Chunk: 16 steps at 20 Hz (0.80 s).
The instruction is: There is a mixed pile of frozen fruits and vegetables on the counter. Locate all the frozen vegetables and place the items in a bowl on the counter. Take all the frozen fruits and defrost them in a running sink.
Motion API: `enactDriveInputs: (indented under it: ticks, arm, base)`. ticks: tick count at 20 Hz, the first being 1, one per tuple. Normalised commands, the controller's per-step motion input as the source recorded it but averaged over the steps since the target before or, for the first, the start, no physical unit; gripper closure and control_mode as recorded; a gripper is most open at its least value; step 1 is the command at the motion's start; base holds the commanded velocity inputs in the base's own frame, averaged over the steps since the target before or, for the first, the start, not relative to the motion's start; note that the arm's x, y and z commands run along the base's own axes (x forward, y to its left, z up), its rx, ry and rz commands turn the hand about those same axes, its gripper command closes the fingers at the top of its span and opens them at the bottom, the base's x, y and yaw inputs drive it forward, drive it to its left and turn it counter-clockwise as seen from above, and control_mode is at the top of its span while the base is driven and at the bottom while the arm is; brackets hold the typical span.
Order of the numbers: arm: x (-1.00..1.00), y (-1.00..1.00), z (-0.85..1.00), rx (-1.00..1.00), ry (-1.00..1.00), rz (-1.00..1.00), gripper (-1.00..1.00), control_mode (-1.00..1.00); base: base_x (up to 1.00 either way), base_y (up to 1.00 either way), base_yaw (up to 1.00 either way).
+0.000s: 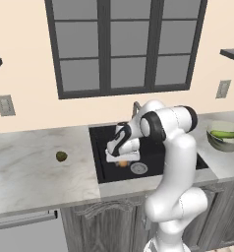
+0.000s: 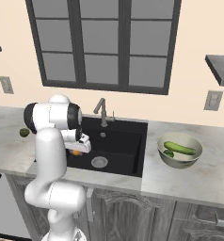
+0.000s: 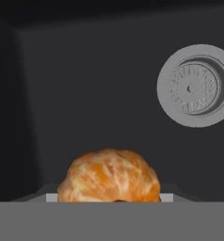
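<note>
Marbled counter (image 1: 35,172) runs under a dark-framed window (image 2: 104,42), and the claw (image 1: 122,162) hangs inside the black sink (image 2: 128,141) set into that slab. Between its fingers sits the orange fruit (image 3: 109,176): in the hand view the peeled-looking orange ball sits right at the fingertips, pressed against the pale pads on both sides, so the claw is closed around it. In the left base view a spot of orange (image 1: 122,164) peeps out just under the hand, above the basin floor.

Just beside the claw, toward the arm's right and slightly lower, lies the round metal drain (image 3: 195,85). Behind the claw, at the back rim of the basin, stands the grey gooseneck faucet (image 2: 101,111); no water stream can be made out.

Well away on the claw's left, out on the bare counter, rests the dull olive-brown fruit (image 1: 61,156), alone.

Well away on the claw's right, past the sink's edge, stands the shallow bowl (image 2: 166,159). Inside it lies the long green cucumber piece (image 2: 180,148), and touching its near side sits the small shiny dark green piece (image 2: 168,153).
</note>
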Motion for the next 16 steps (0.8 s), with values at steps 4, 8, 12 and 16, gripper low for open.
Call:
enactDriveInputs:
  ticks: [4,8,12,16]
  arm:
    - [0.24,-0.03,-0.28,0.00,-0.02,-0.01,1.00,-1.00]
    - [0.25,-0.05,-0.26,0.00,-0.04,-0.01,1.00,-1.00]
    - [0.20,-0.02,-0.29,0.00,-0.03,0.00,1.00,-1.00]
    - [0.08,0.00,-0.32,-0.01,-0.04,0.00,1.00,-1.00]
  base:
    - [0.00,0.00,0.00]
    - [0.00,0.00,0.00]
    - [0.00,0.00,0.00]
    - [0.00,0.00,0.00]
